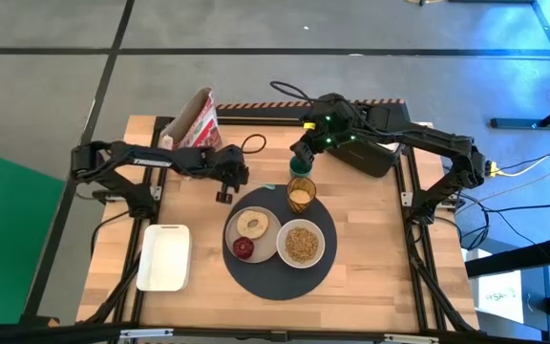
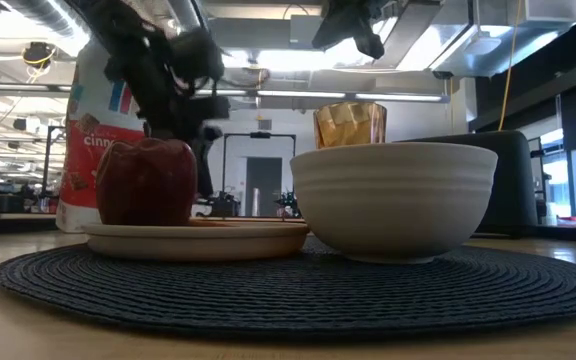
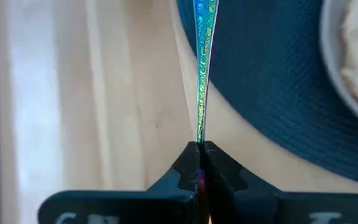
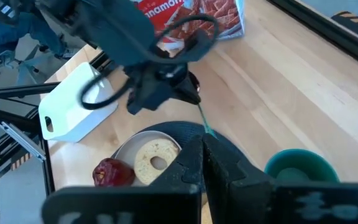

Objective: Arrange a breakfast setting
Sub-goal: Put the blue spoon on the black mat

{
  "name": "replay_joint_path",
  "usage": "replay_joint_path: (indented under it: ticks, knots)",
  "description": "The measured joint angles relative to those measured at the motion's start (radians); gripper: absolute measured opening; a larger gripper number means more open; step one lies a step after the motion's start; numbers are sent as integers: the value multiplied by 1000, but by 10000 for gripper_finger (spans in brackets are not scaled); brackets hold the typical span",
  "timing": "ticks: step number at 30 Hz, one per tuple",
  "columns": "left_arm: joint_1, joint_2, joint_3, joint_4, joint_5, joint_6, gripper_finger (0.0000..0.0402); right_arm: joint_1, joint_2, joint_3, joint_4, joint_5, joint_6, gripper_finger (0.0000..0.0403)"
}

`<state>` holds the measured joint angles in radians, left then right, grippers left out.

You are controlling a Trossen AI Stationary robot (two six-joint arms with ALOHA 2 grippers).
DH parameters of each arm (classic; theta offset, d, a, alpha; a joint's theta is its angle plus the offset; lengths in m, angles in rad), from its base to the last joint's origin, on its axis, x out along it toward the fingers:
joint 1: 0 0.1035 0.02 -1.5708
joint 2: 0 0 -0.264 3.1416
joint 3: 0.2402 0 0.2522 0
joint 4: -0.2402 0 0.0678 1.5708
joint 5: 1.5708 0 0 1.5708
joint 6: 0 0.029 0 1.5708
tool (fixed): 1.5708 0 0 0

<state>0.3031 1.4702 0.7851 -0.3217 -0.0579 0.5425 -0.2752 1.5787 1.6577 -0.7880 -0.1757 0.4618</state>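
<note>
L tool (image 3: 201, 149) clamped on iridescent utensil (image 3: 201, 68) beside mat (image 3: 266, 74); R tool (image 4: 202, 149) closed, empty

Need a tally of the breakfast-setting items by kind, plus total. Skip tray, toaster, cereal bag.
Mats: 1, dark grey mat
Plates: 1, beige plate
Bowls: 1, white bowl
Drinking vessels: 2, amber glass, green cup
Food pieces: 2, red fruit, toasted round
Utensils: 1, iridescent utensil
Total: 8
</note>
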Motion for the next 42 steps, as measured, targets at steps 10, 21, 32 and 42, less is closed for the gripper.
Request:
replay_joint_path:
  ticks: [10,21,32,42]
  knots:
    - [-102,-157,4,-40,-38,18,3,0,28,1,51,39,-58,9]
    - [-273,-279,8,-18,-188,132,2,0,163,1,159,-266,-13,156]
    - [-373,-279,78,149,-373,294,2,1,206,0,163,-412,59,162]
    - [-334,-279,88,274,-316,438,2,6,206,0,169,-509,82,144]
